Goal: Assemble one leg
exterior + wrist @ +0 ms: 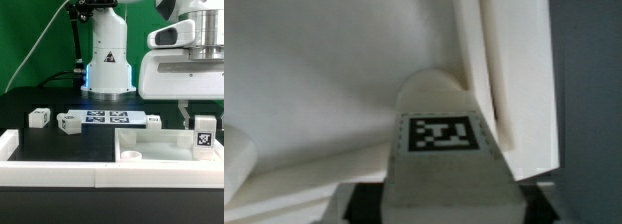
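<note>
White tray (150,152) with a raised rim sits on the black surface (40,100) toward the exterior view's right. Inside it, at the right corner, one leg (203,134) stands upright, tag facing the camera, bottom end down in the tray. The fingers (201,118) come down from the white wrist block above and are clamped on the leg at its top (only a light grey finger on one side is plain in the exterior view). In the wrist view the leg (445,135) fills the middle, tag on its face, with the dark fingers (359,203) at its sides and the tray rim (509,80) running just beside it. Rest of the tray holds nothing else that I can make out, apart from moulded humps at its near left and two back corners.

Around: three more loose legs lie on the surface, well apart from the tray, one far left (39,117), one (69,122) next to it, one smaller-looking (153,120) just behind the tray. Marker board (108,117) lies flat between them. Robot base (108,60) behind it. A white wall (60,165) borders the near edge.
</note>
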You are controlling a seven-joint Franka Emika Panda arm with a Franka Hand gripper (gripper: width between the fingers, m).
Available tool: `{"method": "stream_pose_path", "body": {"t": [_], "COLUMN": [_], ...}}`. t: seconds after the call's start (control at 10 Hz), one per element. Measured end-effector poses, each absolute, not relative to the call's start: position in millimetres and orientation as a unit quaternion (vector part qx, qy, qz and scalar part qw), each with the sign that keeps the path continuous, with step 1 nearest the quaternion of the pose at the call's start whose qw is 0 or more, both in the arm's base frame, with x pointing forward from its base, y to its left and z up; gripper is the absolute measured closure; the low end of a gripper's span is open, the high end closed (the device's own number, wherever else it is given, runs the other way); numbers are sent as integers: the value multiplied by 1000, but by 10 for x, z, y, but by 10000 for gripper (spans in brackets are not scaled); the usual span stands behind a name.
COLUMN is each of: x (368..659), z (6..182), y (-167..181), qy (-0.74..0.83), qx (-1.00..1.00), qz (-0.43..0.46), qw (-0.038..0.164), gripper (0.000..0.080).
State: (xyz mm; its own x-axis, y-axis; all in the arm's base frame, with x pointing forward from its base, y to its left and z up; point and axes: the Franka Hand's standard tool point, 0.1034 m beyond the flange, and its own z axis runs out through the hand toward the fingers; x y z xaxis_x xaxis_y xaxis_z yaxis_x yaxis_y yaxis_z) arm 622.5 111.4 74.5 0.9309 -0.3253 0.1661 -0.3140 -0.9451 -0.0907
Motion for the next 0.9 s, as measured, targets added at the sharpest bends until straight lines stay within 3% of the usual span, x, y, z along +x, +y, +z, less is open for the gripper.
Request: {"method": "stream_pose_path", "body": {"t": [0.2, 0.5, 0.9], "x": [6217, 6195, 6194], "z": [741, 738, 738], "y": [1143, 1165, 1183], "qy": [310, 494, 597], "qx": [-945, -863, -795], "qz": [-88, -83, -71], "qw": [53, 68, 83], "gripper": [506, 502, 498]}}
